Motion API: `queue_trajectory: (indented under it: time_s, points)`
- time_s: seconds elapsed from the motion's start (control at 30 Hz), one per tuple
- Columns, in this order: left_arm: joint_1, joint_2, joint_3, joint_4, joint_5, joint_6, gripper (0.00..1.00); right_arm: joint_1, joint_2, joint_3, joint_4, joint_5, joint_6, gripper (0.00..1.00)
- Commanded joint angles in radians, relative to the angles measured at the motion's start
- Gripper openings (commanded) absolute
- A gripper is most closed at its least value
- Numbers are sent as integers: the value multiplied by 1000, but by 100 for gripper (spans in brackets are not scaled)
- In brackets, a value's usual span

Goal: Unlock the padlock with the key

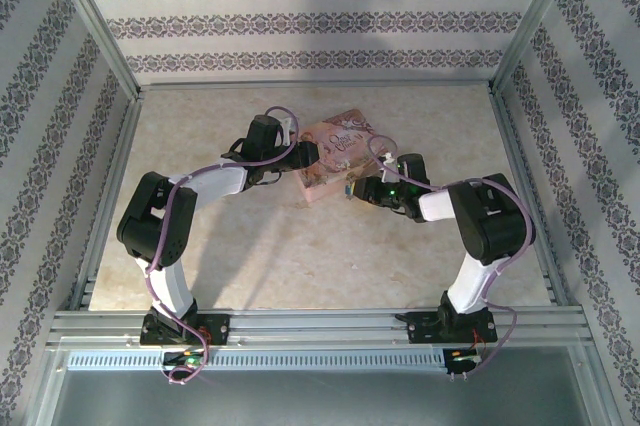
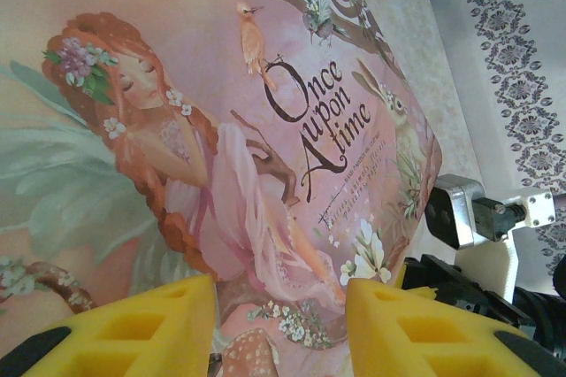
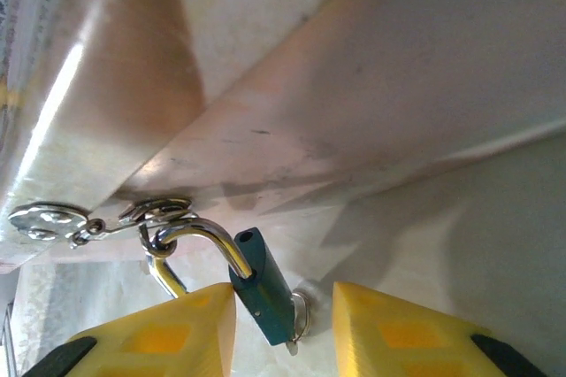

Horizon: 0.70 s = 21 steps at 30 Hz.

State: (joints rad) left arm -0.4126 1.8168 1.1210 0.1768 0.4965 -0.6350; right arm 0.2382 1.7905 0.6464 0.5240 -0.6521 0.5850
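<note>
The padlock (image 3: 265,293), a small dark teal body, hangs by its silvery shackle (image 3: 208,240) from the hasp ring on the front of the pink box (image 1: 335,158). One shackle hole in the top of the body shows empty. A small ring with the key (image 3: 299,317) sits at the lock's lower end, the key mostly hidden. My right gripper (image 3: 283,331) is open, its yellow fingers either side of the padlock; the left finger is nearly against it and the right one stands apart. My left gripper (image 2: 281,328) is clamped on the left end of the box (image 2: 265,129).
The box lies in the middle of the beige table (image 1: 300,246), with metal rails on all sides and patterned walls on three. The right arm's wrist (image 2: 482,218) shows just past the box's right corner. Both arms crowd the box from left and right.
</note>
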Motion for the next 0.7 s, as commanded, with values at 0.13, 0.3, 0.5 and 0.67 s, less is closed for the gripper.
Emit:
queue_trajectory:
  time_s: [0.13,0.3,0.5,0.67]
  points:
    - [-10,16,-40,-71,-21,1,43,19,54,22,116,-22,47,31]
    - [-9,13,-44,-71,-21,1,43,28,72,10,178,-30,79,31]
    - [-10,15,-42,-72,-23,2,43,37,97,13,217,-35,103,28]
    - [-9,15,-44,-72,-24,2,43,46,112,13,247,-17,119,27]
